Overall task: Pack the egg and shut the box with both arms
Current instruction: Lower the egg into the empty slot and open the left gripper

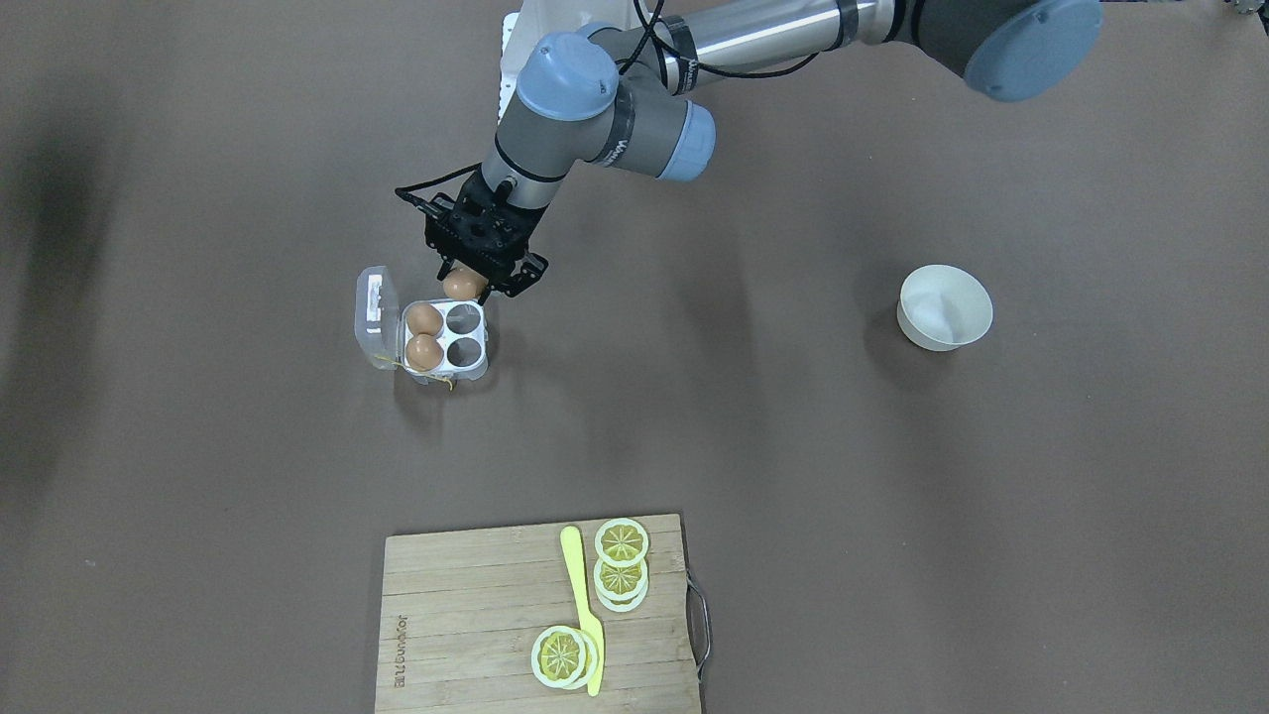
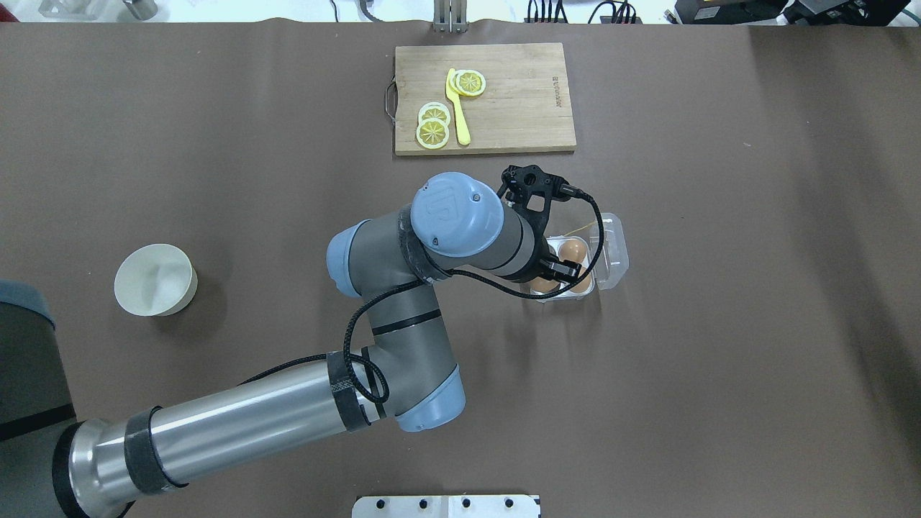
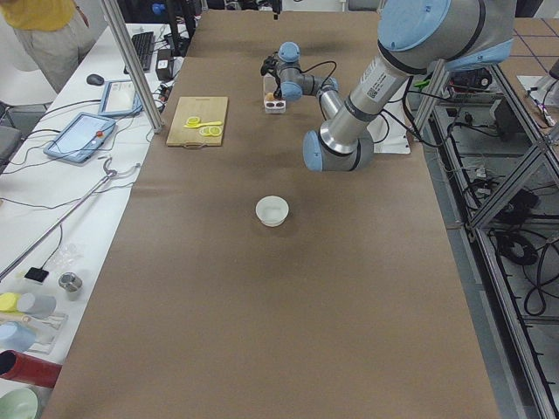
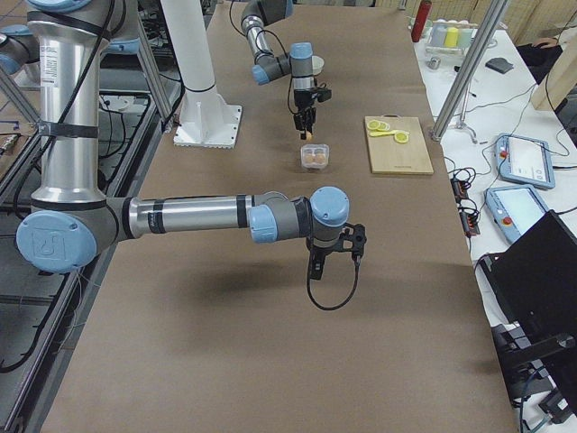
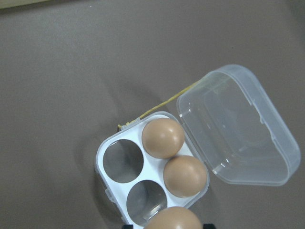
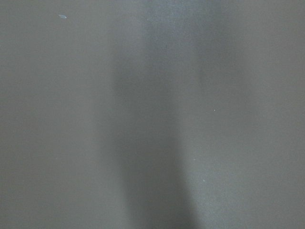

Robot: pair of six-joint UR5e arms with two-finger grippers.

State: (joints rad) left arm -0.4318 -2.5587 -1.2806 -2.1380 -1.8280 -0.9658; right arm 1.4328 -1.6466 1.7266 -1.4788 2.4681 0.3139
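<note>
The left gripper is clamped on the egg and hangs just above the robot-side edge of the box, clear of it. The box sits on the counter.

From the held egg, the nearest empty cup lies just ahead, away from the robot and slightly down. A short advance and descent should seat it. Beside that column, two other eggs fill the cups next to the lid, which lies folded open.

The right gripper hovers over the counter well apart. Its jaws stand wide open.
</note>
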